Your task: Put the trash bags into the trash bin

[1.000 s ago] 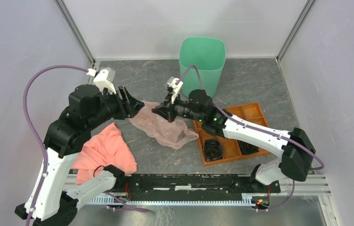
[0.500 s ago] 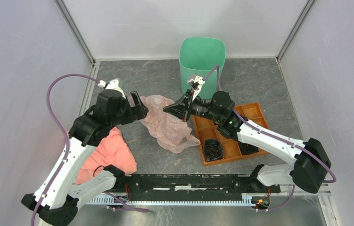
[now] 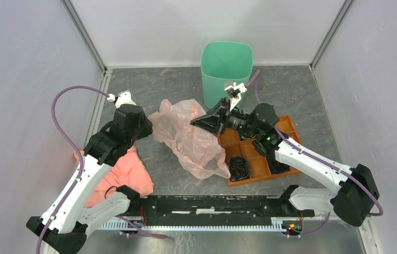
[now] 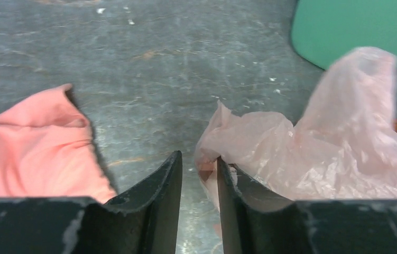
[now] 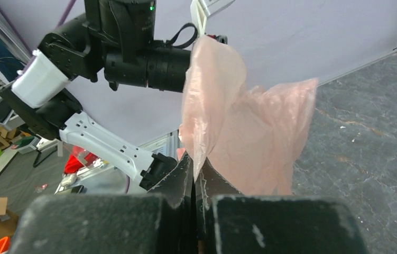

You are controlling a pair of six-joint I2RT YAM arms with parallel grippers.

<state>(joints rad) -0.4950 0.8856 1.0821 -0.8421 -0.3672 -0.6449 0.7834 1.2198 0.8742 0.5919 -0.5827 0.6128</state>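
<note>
Pink and see-through, the thin, wrinkled, glossy film trash bag [image 3: 188, 140] is held up by our right gripper over the grey mottled table [image 3: 169, 90]. It sits just left of the flat orange compartment tray [image 3: 282, 127] and on the near side of the tall mint-green plastic trash bin [image 3: 217, 79], not yet in it. The bag's lower folds seem to rest on the table.

Our right gripper [image 5: 193, 164] has its fingers pressed together on a ridge of film, which rises from the tips in the wrist view. Our left gripper [image 4: 199, 159] has its fingers drawn close, with a corner of the film in the narrowing gap. We judge that to be not yet a pinch, as the fingers are still closing. The opaque salmon-pink cloth [image 3: 117, 172] lies at the near left, apart from the bag.

We judge the step in hand to be the closing of our left gripper on the bag, before the lift and carry to the bin. The bag is larger than the bin's mouth, so we should raise both grips high enough for the trailing folds to clear the rim. We should then draw the grippers closer together so the film gathers into a narrow bundle above the opening. The film is slippery and the left gripper has no hold yet, so we should move gently and avoid pulling the two grippers apart. We should release only when most of the film hangs inside, or it may drape over the rim and slide out.
</note>
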